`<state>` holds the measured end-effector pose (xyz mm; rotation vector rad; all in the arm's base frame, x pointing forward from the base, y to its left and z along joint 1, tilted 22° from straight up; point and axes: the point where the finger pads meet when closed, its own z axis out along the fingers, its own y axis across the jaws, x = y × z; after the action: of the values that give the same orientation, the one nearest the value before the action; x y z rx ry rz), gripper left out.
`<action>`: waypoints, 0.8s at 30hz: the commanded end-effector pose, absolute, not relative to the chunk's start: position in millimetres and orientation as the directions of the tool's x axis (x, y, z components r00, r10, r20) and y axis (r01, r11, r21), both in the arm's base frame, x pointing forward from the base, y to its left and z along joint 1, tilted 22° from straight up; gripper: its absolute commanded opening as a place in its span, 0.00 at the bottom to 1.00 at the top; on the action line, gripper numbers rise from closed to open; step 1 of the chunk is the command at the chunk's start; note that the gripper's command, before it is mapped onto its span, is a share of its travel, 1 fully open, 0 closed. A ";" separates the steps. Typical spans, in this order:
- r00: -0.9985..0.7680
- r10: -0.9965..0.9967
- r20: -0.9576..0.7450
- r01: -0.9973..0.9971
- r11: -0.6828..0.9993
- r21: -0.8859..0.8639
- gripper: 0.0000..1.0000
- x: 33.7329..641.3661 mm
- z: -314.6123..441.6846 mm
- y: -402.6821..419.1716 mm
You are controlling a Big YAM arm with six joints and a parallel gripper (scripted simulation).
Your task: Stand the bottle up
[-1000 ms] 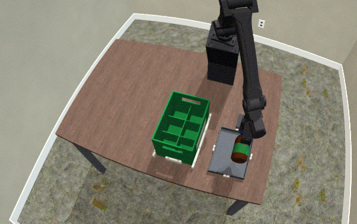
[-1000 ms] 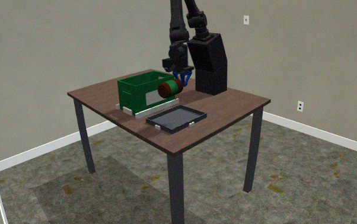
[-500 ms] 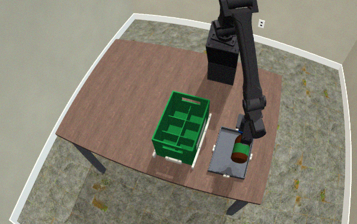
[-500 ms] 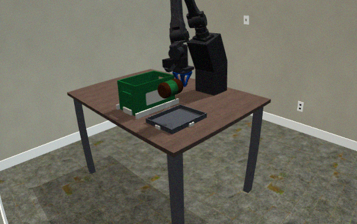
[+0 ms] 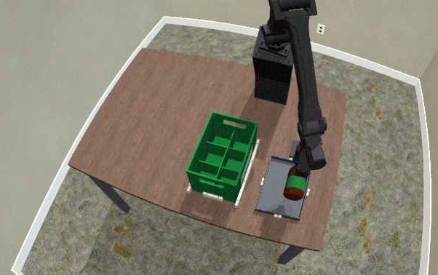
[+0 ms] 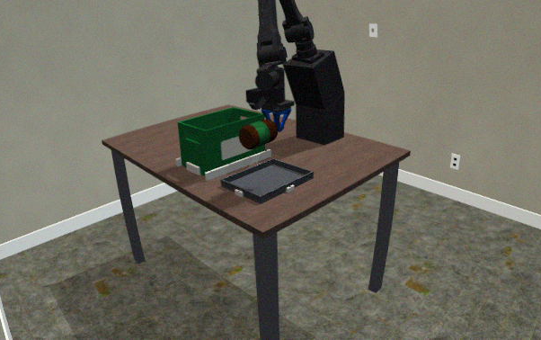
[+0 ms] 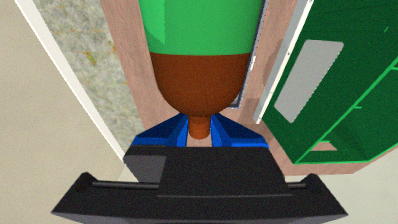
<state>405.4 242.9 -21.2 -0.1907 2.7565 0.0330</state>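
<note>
The brown bottle with a green band (image 5: 297, 182) (image 6: 262, 132) (image 7: 200, 75) is held in the air above the tray (image 5: 273, 189) (image 6: 261, 179). It lies roughly level, with its base pointing away from the arm, toward the table's front. My gripper (image 6: 279, 129) (image 7: 199, 112) has blue fingers and is shut on the bottle's neck, one finger on each side in the wrist view. In the top view the arm mostly hides the fingers. The tray is dark grey with a low rim and lies flat.
The green crate (image 5: 212, 181) (image 6: 192, 146) (image 7: 320, 20) with several compartments stands beside the tray. White strips (image 5: 247, 174) (image 6: 238, 165) lie along the crate's edges, and small white blocks sit around the tray. The table's edge (image 5: 329, 204) is close beyond the tray.
</note>
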 end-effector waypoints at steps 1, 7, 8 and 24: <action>-0.906 -0.152 -0.394 -0.165 0.986 -0.002 0.00 406.7 -4.0 248.9; -0.895 -0.210 -0.394 -0.218 0.976 -0.025 0.00 406.7 -4.0 248.9; -0.895 -0.210 -0.394 -0.218 0.976 -0.025 0.00 406.7 -4.0 248.9; -0.838 -0.389 -0.382 -0.382 0.919 -0.098 0.00 406.6 -4.0 249.0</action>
<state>405.4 242.8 -21.2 -0.4861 2.7196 -0.0250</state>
